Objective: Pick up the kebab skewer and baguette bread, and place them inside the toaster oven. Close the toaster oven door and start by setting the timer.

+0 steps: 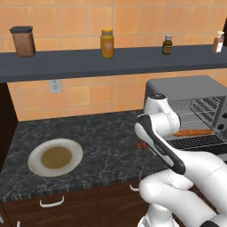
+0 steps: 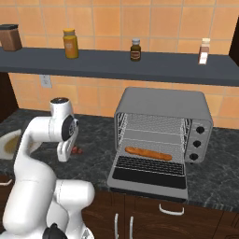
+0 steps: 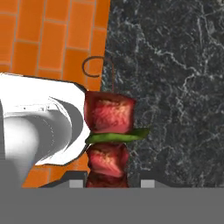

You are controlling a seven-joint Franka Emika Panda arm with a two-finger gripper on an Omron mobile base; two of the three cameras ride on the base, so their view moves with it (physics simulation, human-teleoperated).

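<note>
Jaws tight on kebab skewer [image 3: 109, 131]

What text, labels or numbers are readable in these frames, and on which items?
None can be read.
Small dark brown bottle with a pale label on the grey wall shelf: label too blurred to read.
Yellow-orange jar, white-and-red bottle and dark-lidded brown canister: no legible print.
Boxy grey metal toaster oven, three black knobs on its right panel: no markings show.
</note>
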